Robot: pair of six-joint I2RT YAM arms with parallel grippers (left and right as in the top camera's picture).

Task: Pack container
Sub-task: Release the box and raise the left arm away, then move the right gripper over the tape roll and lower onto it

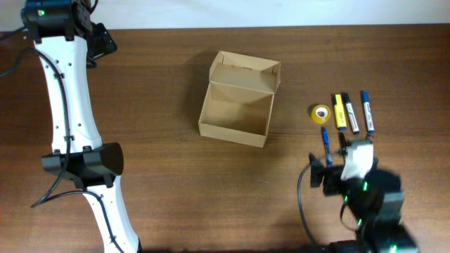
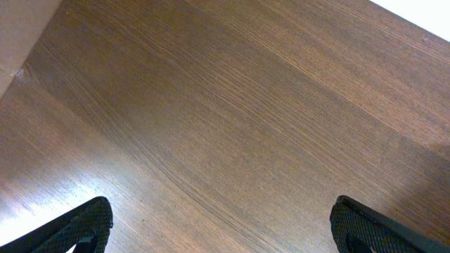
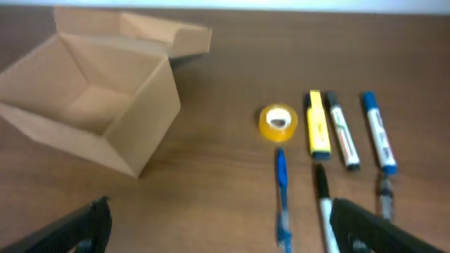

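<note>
Gripper of left arm [image 2: 223, 226]: fingers spread, empty, over bare table [image 2: 225, 105]; we judged it parked clear of the work.
Container [image 1: 235, 105]: mid-table, lid flapped back, empty, ready for loading.
Tape roll [image 3: 278, 122], highlighter [image 3: 318, 125], black marker [image 3: 342, 133], blue marker [image 3: 377, 133]: side by side, right of the container.
Gripper of right arm [image 3: 221, 225]: fingers wide apart, empty, near the blue pen [image 3: 282, 197].

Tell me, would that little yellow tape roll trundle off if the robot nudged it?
Probably not: the tape roll lies flat, hole upward, so it would likely slide on the table rather than roll. Being small and hollow, it is probably light. Tipped onto its rim, it might roll away.
</note>
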